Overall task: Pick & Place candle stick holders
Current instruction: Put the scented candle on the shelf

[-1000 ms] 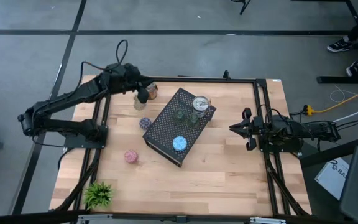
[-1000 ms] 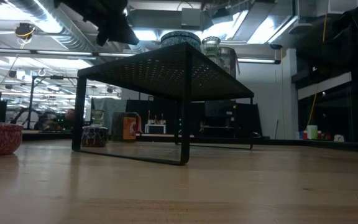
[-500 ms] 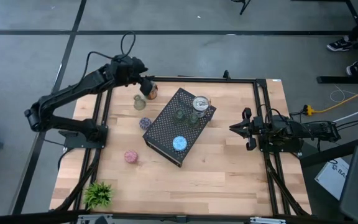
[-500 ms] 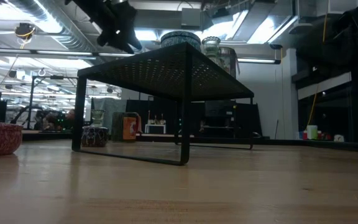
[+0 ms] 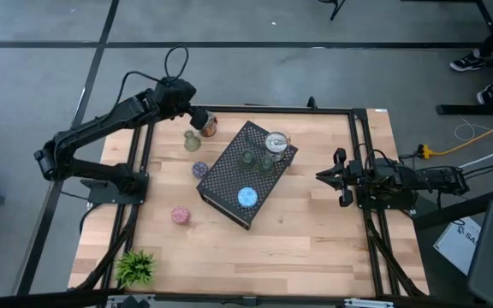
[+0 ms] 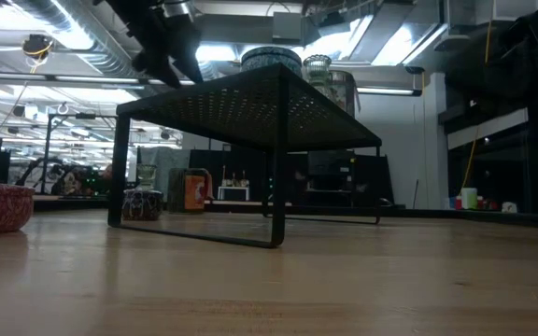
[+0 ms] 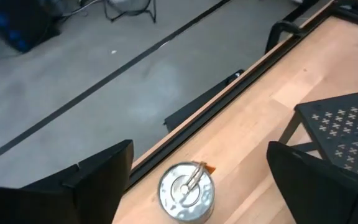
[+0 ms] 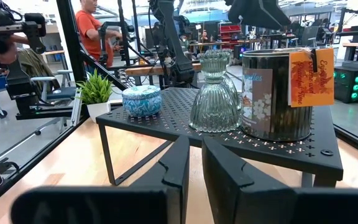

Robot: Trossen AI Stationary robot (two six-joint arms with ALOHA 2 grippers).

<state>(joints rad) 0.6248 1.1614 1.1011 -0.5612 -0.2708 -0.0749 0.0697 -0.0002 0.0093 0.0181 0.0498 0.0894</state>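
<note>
Left gripper spread wide above a silver tin candle holder at the table's far-left edge.

The tin sits between the open fingers, near the black rim; a green glass holder stands at its seven o'clock, the perforated black shelf at four o'clock, carrying another tin, glass holders and a blue one. Descending off-centre could knock the tin over or off the edge. The right gripper waits at three o'clock, fingers nearly together.
</note>
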